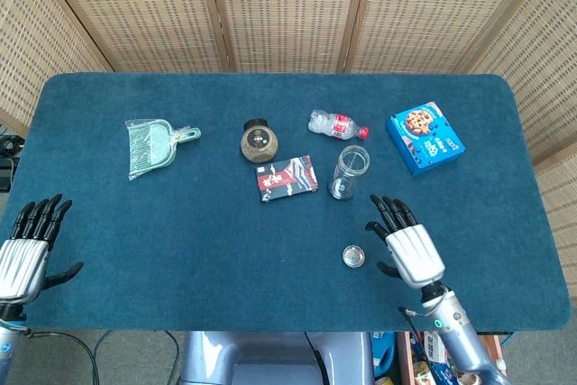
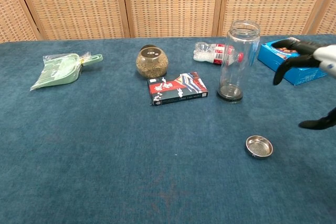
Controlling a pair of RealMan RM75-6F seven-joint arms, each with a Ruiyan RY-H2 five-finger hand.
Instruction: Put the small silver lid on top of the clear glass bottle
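The small silver lid (image 1: 353, 257) (image 2: 259, 146) lies flat on the blue table, in front of the clear glass bottle (image 1: 349, 171) (image 2: 235, 61), which stands upright with its mouth uncovered. My right hand (image 1: 407, 247) (image 2: 311, 72) hovers open just right of the lid, fingers spread, touching nothing. At the table's front left edge my left hand (image 1: 27, 247) is open and holds nothing; the chest view does not show it.
Behind the bottle lie a small plastic water bottle (image 1: 336, 124) and a blue cookie box (image 1: 425, 137). A red-and-black card box (image 1: 287, 177), a round jar (image 1: 259, 141) and a green dustpan (image 1: 153, 145) sit to the left.
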